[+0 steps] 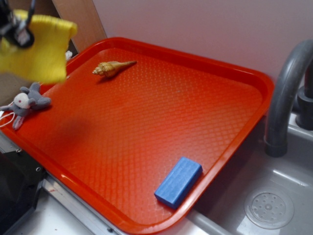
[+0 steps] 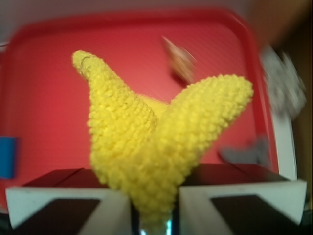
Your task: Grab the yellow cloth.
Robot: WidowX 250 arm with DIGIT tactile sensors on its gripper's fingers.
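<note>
Gripper (image 2: 154, 215) aloft, jaws clamped on yellow cloth (image 2: 156, 132).

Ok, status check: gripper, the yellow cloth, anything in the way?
Gripper shut on yellow cloth. Cloth lifted clear above the red tray, upper left in exterior view. Shell, plush mouse, blue sponge on tray, none obstructing.

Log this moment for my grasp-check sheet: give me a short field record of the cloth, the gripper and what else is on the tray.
cloth: yellow cloth, lifted clear of the tray, pinched and folded upward in the wrist view
gripper: gripper shut on the cloth, fingers on either side of it
tray: red tray, beside a sink
shell: seashell near the tray's far edge
plush: grey plush mouse on the tray's left rim
sponge: blue sponge block near the front right corner
</note>
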